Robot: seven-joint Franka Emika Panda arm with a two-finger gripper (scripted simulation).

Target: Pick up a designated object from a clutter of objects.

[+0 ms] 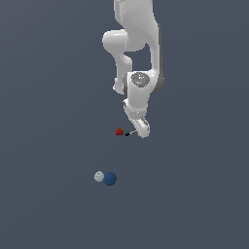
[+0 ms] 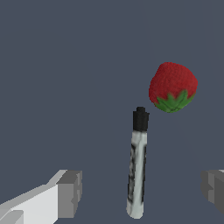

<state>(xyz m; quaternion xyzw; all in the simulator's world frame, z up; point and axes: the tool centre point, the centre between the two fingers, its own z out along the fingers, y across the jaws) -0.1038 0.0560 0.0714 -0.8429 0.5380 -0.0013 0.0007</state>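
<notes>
Your gripper (image 2: 140,192) is spread wide: in the wrist view you see its 2 grey fingertips (image 2: 70,192) standing well apart, one at each side, with nothing touching either of them. Between them lies the rod-shaped tool (image 2: 138,175), the thing you are after; its light grey shaft runs lengthwise through the gap and its black end (image 2: 140,119) points away from the camera. The shaft carries dark markings that are too blurred for you to read. Just past the black end and a little off to one side sits the red strawberry (image 2: 173,86), with its green leaves turned toward the tool; a thin strip of floor shows between the 2, so they are near but apart. In the exterior view you see the white arm (image 1: 138,92) reaching down from the top of the picture, its gripper (image 1: 142,129) low over the dark grey floor (image 1: 48,121), with the tool (image 1: 129,133) poking out toward the exterior view's left and the strawberry (image 1: 119,131) just beyond it on that side. Well apart from these, nearer the bottom of that view, the dark blue ball (image 1: 110,178) rests with the smaller whitish ball (image 1: 99,176) touching it on the exterior view's left.
</notes>
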